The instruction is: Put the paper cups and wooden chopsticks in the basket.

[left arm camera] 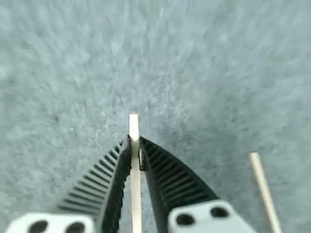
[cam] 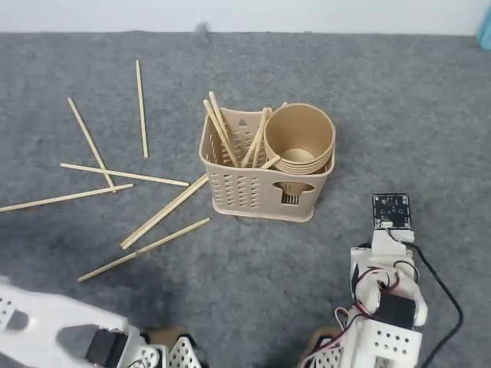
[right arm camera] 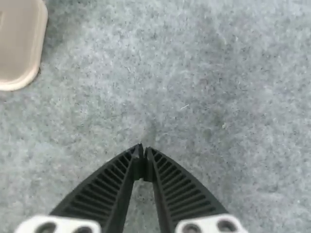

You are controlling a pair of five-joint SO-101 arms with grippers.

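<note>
Left tool is clamped on one wooden chopstick, and right tool is closed and empty near-right of the basket, which holds stacked paper cups and upright chopsticks, with loose chopsticks on the carpet to its left.

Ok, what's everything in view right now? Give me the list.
basket: one, beige, mid-carpet.
cups: one nested stack, brown, in the basket, on the right in the high view.
chopsticks in basket: several, pale wood, leaning in the part beside the cups.
loose chopsticks: at least six, pale wood, scattered on the carpet left of the basket.
held chopstick: one, pale wood, in the left gripper.
carpet: one, grey, under everything.
left gripper: one, black fingers, shut on the held chopstick above the carpet.
right gripper: one, black fingers, shut and empty, over the carpet near a basket corner.
</note>
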